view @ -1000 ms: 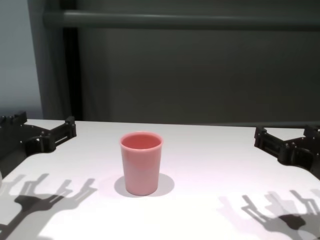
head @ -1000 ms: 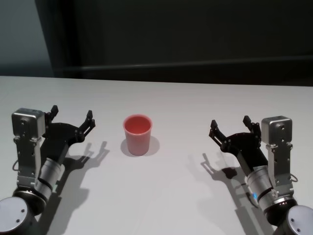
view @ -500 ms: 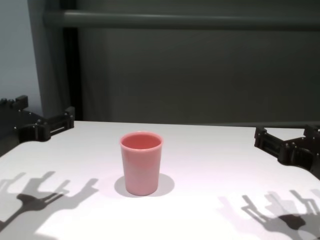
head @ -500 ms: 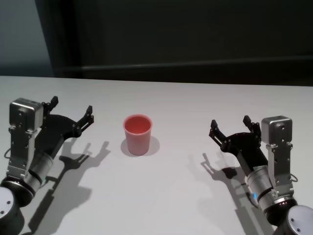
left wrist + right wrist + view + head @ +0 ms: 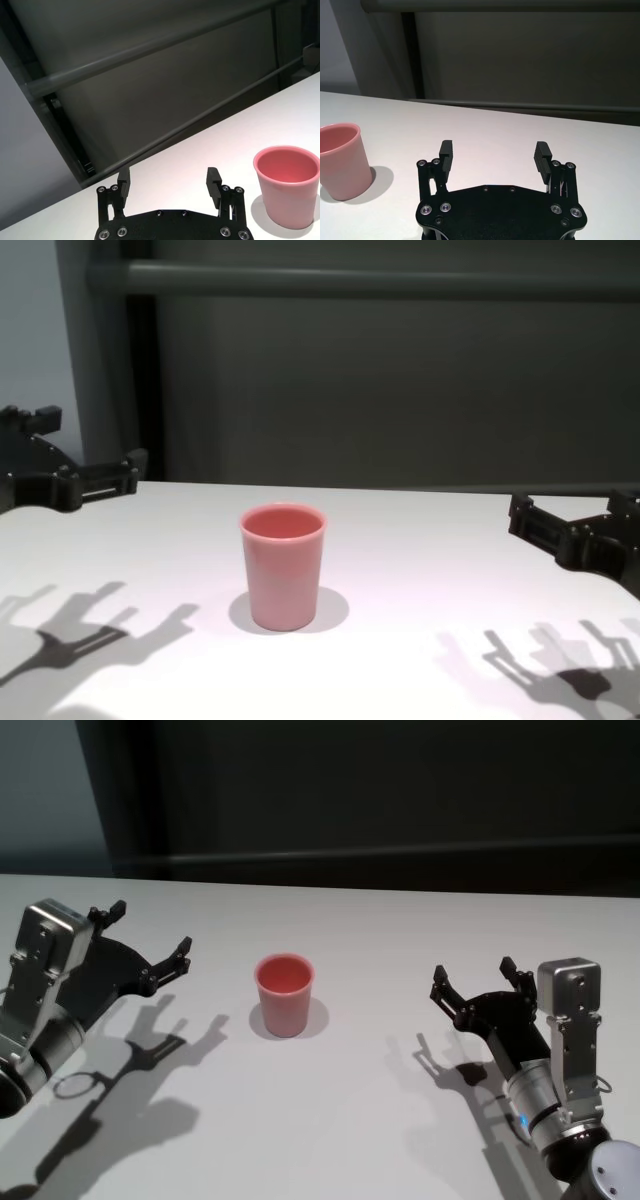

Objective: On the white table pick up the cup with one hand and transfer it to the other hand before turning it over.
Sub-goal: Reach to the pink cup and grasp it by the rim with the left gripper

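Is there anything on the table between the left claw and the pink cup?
No. In the head view, only bare white table and the claw's shadow lie between the open left claw and the upright cup.

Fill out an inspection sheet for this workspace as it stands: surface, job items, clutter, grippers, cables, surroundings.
Surface: white table, plain, carrying arm shadows.
Job items: pink cup upright, rim up, standing free near the table's middle, empty inside.
Clutter: nothing seen.
Grippers: left gripper open, raised above the table on the cup's left, holding nothing; right gripper open, low on the cup's right, holding nothing. Neither touches the cup.
Cables: thin wire beside the right wrist housing.
Surroundings: dark wall with a horizontal rail behind the table.
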`<action>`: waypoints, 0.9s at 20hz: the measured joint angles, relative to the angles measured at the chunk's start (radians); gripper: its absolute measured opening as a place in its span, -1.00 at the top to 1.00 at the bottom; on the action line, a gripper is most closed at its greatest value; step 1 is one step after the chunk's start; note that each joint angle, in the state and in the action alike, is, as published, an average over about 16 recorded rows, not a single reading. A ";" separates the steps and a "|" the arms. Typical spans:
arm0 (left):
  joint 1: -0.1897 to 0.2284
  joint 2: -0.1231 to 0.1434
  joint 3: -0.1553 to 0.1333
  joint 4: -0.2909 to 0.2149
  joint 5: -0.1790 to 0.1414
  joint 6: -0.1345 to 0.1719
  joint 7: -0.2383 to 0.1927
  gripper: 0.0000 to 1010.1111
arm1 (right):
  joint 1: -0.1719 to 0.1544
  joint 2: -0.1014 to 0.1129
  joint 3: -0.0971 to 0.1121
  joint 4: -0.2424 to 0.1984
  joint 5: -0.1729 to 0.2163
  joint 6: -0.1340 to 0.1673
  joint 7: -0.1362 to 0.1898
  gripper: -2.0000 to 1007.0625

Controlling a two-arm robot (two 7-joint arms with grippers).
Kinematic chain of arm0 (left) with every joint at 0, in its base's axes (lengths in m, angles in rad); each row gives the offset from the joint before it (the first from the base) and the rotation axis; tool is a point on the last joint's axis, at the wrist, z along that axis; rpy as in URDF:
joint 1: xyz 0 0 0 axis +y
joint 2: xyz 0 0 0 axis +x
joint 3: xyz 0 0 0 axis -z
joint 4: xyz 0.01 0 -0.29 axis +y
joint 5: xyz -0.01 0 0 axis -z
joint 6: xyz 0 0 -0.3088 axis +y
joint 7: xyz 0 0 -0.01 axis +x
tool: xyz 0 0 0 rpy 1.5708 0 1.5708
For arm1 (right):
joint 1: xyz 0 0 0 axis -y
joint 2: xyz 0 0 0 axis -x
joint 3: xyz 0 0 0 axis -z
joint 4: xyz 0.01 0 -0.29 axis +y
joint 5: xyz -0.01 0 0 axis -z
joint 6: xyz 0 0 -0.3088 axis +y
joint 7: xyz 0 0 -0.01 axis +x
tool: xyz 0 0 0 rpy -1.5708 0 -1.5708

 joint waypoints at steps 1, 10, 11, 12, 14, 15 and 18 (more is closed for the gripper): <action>-0.006 0.015 0.004 -0.004 0.006 0.006 -0.017 -0.99 | 0.000 0.000 0.000 0.000 0.000 0.000 0.000 -0.99; -0.093 0.160 0.091 -0.030 0.067 0.053 -0.184 -0.99 | 0.000 0.000 0.000 0.000 0.000 0.000 0.000 -0.99; -0.106 0.174 0.104 -0.031 0.074 0.057 -0.203 -0.99 | 0.000 0.000 0.000 0.000 0.000 0.000 0.000 -0.99; -0.119 0.188 0.117 -0.032 0.081 0.060 -0.222 -0.99 | 0.000 0.000 0.000 0.000 0.000 0.000 0.000 -0.99; -0.148 0.213 0.146 -0.034 0.094 0.065 -0.260 -0.99 | 0.000 0.000 0.000 0.000 0.000 0.000 0.000 -0.99; -0.163 0.225 0.161 -0.034 0.101 0.067 -0.279 -0.99 | 0.000 0.000 0.000 0.000 0.000 0.000 0.000 -0.99; -0.211 0.256 0.208 -0.032 0.122 0.067 -0.336 -0.99 | 0.000 0.000 0.000 0.000 0.000 0.000 0.000 -0.99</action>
